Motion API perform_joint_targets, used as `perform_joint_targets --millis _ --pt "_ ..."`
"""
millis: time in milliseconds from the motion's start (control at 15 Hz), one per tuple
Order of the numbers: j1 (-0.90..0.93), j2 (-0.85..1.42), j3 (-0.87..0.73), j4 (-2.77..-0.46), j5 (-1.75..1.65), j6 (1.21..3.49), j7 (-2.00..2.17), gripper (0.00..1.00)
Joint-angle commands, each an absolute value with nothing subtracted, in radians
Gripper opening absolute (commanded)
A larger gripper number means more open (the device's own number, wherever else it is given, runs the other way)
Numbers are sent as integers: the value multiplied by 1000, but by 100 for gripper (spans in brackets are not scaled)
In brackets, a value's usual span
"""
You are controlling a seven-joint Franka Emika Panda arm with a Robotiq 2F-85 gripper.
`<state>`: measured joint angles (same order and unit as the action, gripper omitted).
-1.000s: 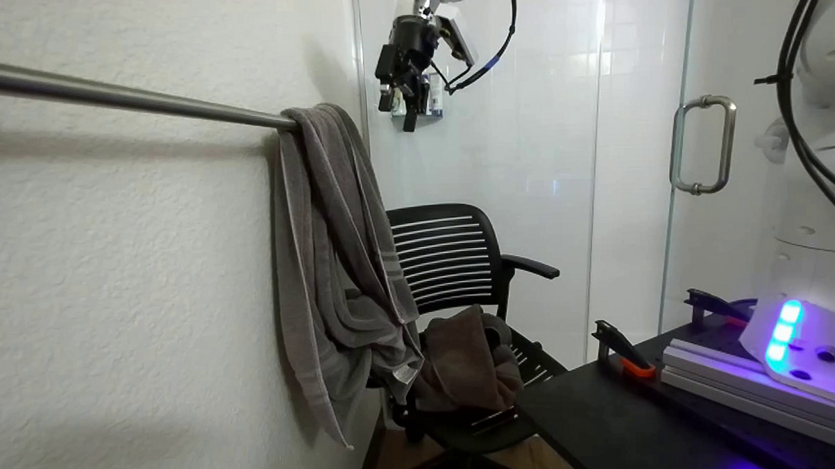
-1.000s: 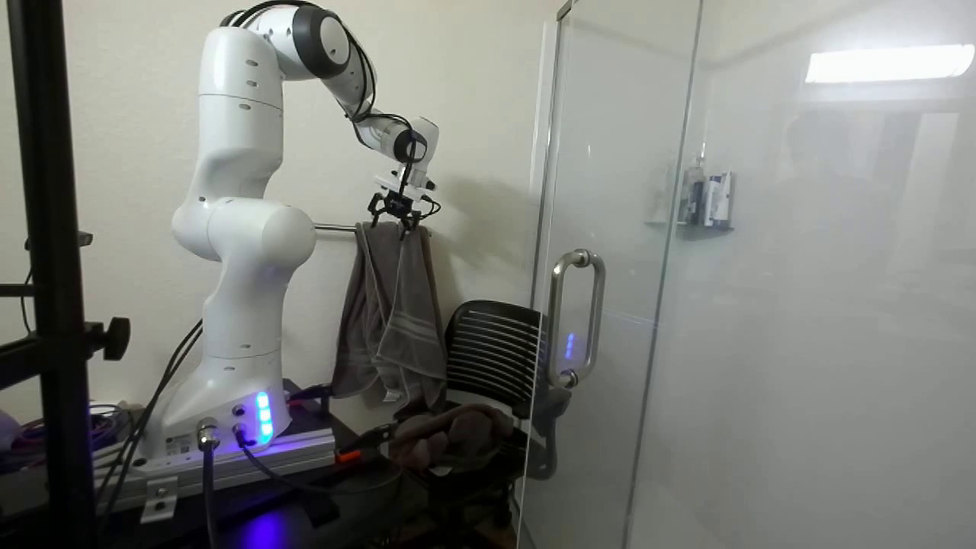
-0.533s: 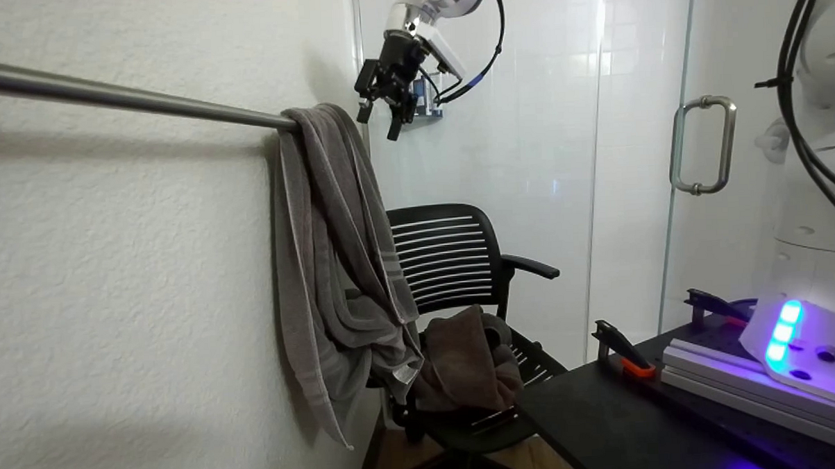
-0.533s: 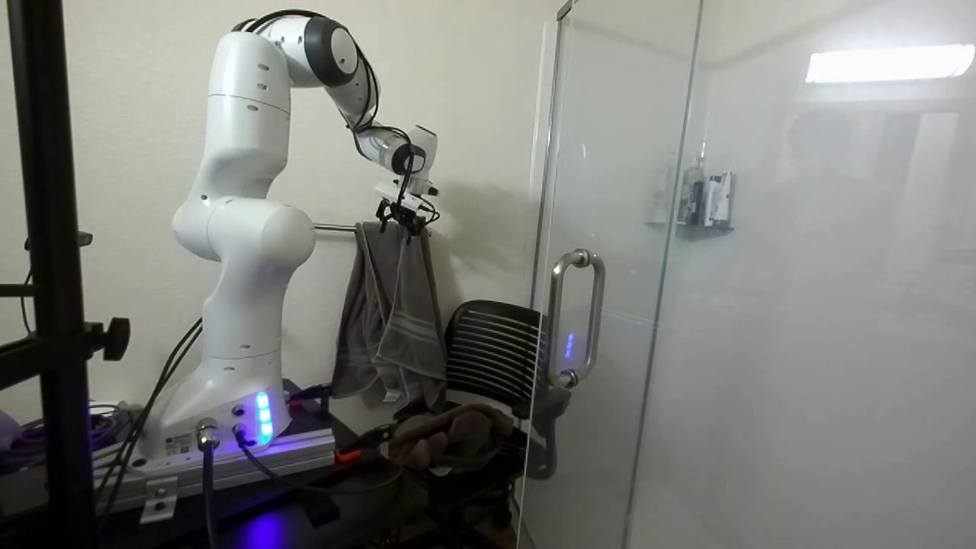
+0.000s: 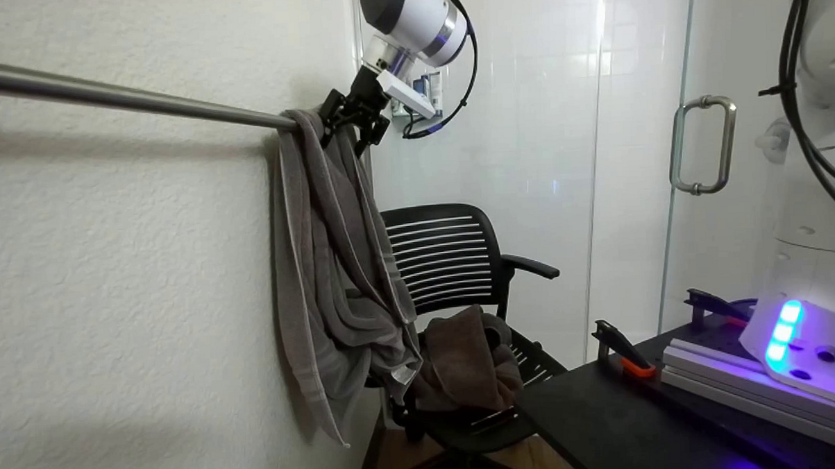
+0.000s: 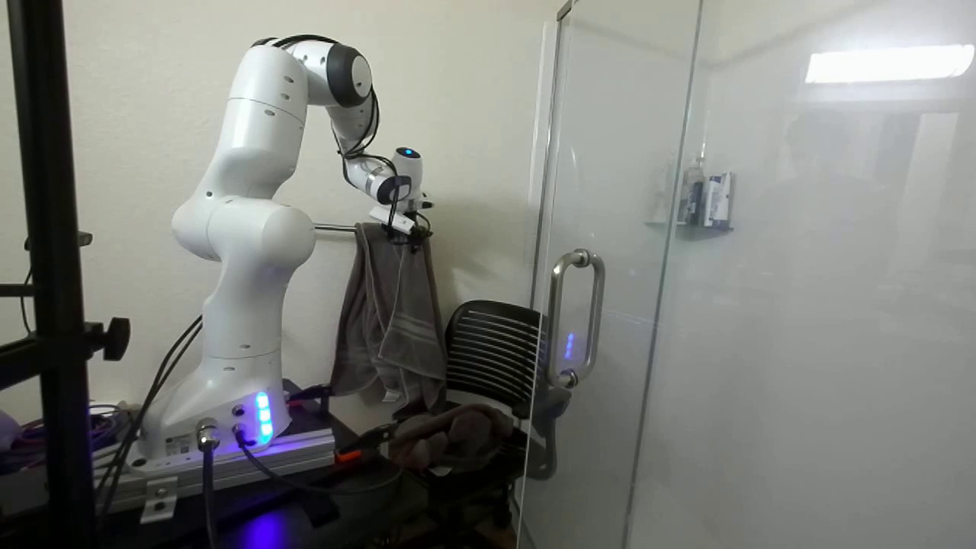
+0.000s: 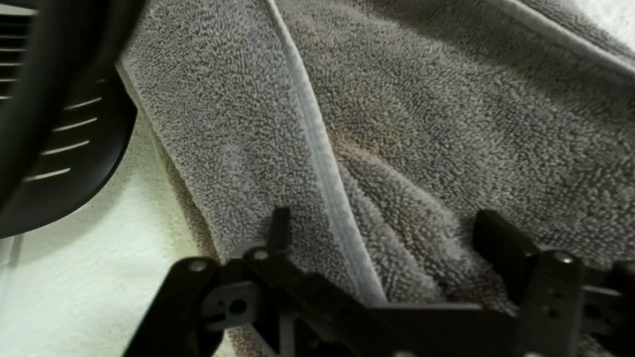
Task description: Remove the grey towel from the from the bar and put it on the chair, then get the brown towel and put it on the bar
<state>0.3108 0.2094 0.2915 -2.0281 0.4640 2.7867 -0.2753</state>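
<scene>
The grey towel [image 5: 321, 265] hangs folded over the end of the metal bar [image 5: 142, 97]; it also hangs in an exterior view [image 6: 412, 335]. The brown towel [image 5: 464, 365] lies bunched on the seat of the black chair [image 5: 446, 254], below and beside the grey towel. My gripper [image 5: 343, 147] is at the upper part of the grey towel, just below bar height. In the wrist view the gripper [image 7: 384, 215] is open, with its fingers apart and towel folds and a pale hem between them. The fingertips are against or very near the cloth; exact contact is unclear.
The textured wall [image 5: 148, 272] runs close behind the bar. A glass shower door with a metal handle [image 6: 576, 320] stands beside the chair. The black table [image 5: 577, 416] carries the robot base and clamps [image 5: 623, 349]. A shelf with bottles [image 6: 709, 202] is behind the glass.
My gripper has moved down and toward the wall, from above and beside the grey towel to its upper part. The towel's lower edge has shifted slightly. The brown towel and chair have not moved.
</scene>
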Motion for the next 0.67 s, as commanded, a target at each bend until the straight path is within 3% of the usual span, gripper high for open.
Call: perform_joint_targets --millis 0,467,600 --pt "293 257 314 -2020 395 2936 -232 61" --pt "331 262 252 -2005 356 2960 -175 12" --pt "327 261 245 -1990 350 2940 -145 2"
